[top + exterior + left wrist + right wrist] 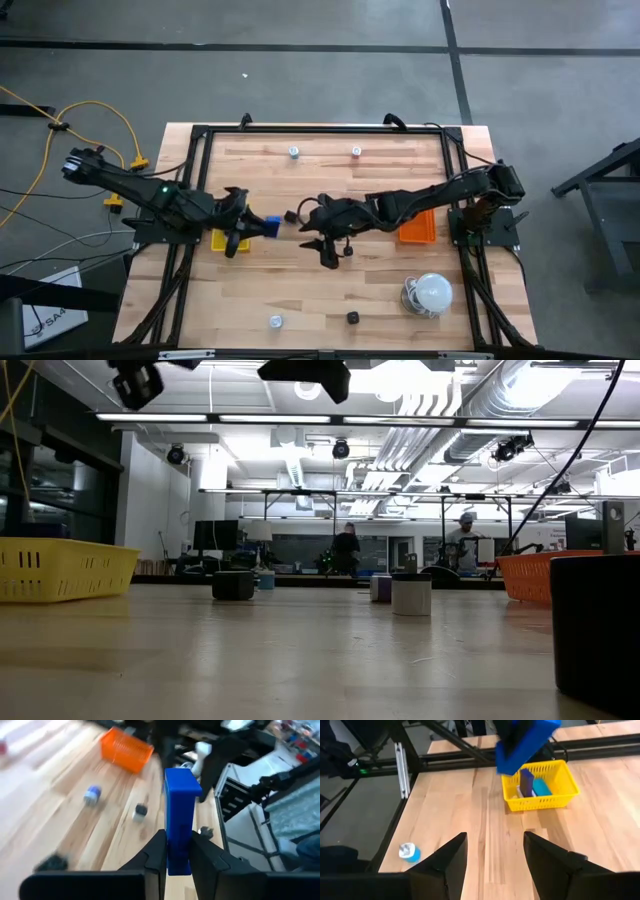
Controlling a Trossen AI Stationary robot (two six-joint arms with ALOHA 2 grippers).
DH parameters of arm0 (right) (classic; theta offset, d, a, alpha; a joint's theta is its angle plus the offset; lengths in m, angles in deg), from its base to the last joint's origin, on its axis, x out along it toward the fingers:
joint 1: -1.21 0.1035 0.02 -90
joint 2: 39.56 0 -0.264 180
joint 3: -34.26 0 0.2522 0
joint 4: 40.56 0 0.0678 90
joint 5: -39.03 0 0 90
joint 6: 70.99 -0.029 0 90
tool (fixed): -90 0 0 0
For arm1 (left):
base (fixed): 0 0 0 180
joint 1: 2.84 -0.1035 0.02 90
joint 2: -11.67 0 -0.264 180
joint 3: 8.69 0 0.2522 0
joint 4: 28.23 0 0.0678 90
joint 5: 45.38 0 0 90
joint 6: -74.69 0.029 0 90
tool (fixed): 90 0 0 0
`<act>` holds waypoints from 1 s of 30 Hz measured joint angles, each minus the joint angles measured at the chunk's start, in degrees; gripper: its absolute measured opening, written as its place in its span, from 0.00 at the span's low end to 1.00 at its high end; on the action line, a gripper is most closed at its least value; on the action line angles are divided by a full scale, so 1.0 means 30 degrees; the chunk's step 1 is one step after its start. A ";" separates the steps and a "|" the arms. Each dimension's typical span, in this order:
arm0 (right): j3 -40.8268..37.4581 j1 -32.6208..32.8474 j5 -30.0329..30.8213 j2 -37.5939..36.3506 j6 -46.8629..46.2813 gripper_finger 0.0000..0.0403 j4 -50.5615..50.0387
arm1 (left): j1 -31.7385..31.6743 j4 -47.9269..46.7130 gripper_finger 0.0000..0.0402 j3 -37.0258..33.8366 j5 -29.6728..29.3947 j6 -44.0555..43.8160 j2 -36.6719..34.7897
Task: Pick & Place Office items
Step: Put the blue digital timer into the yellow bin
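I have the left claw (177, 857) clamped tight on a blue rectangular plastic block (179, 815), which stands upright between its two dark fingers and sticks out well past the tips. In the high view that claw (243, 222) hangs over the inner edge of the yellow plastic mesh tray (222, 241) on the left half of the light wooden table (300, 290), the blue block (270, 226) pointing toward the table's middle.

The right claw (495, 852) stands partly open with nothing between its fingers. It sits over the middle of the table (485, 820), just beside the left claw and facing it. From its wrist camera the held blue block (522, 742) hangs above the yellow tray (542, 795), which already holds a purple stick (526, 781) and a lighter blue piece (542, 787).

A small black block (290, 215) lies between the two claws. Two white-silver round bits (293, 152) lie near the far edge, another (275, 321) and a second black block (352, 318) near the front edge. The orange mesh tray (418, 228) lies partly under the right arm. A large white dome with a coiled cable (432, 293) is at the front right.
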 joint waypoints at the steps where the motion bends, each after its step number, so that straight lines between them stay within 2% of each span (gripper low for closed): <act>1: 0.0000 0.0078 -0.0005 0.0000 -0.0002 0.45 -0.0060 | 0.0000 -0.0626 0.14 0.0000 -0.0011 -0.0651 -0.0220; 14: 0.0000 0.1263 -0.0002 0.0000 0.0000 0.45 -0.0042 | 0.0000 -0.9893 0.14 0.0000 -0.0379 -0.8797 -0.0843; 19: 0.0000 0.1506 -0.0006 0.0000 0.0001 0.45 -0.0034 | 0.0000 -1.1025 0.14 -0.0003 -0.0459 -1.2302 -0.0773; 24: 0.0000 0.1526 -0.0003 0.0000 0.0007 0.45 -0.0040 | -0.0151 -1.1444 0.14 0.0000 -0.0452 -1.3596 -0.0385; 30: 0.0000 0.1526 0.0000 0.0000 0.0007 0.45 -0.0071 | -0.1441 -1.3466 0.14 -0.0007 -0.0444 -1.3852 0.0158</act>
